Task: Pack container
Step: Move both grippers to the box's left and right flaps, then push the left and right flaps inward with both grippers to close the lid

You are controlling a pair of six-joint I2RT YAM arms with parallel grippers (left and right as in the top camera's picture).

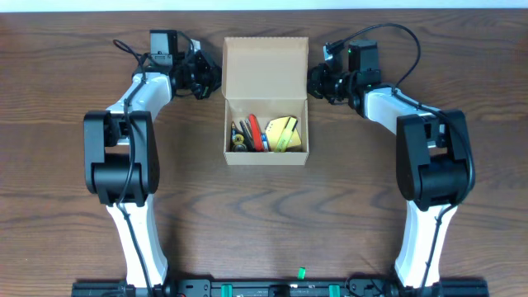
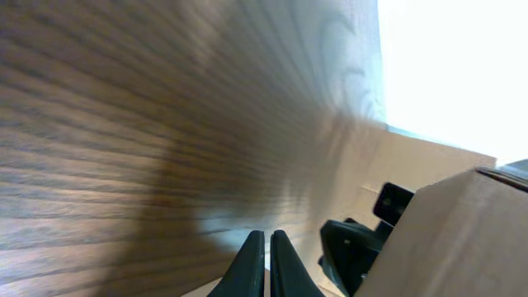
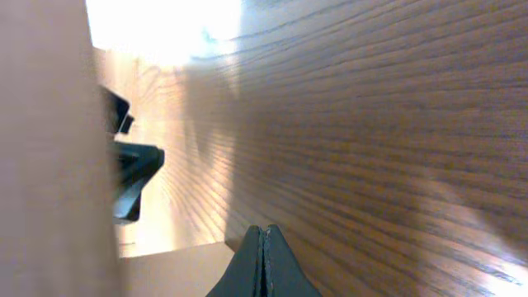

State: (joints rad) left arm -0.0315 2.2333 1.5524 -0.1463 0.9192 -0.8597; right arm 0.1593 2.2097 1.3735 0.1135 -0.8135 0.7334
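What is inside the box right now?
The box holds a jumble of small items: a yellow piece, a red piece and dark pieces. Whatever lies under them is covered.

Both arms stretch forward, forearms angled inward; left hand and right hand face each other, fingers pressed together.

Overhead: bright, even, diffuse light; sharp throughout; only faint soft shadows on the tabletop. Left wrist: upper right corner blown out to white; wood grain smeared and streaked; cardboard box wall soft, out of focus. Right wrist: glare patch upper left; pale sheen down the wood; near box wall a featureless blur.
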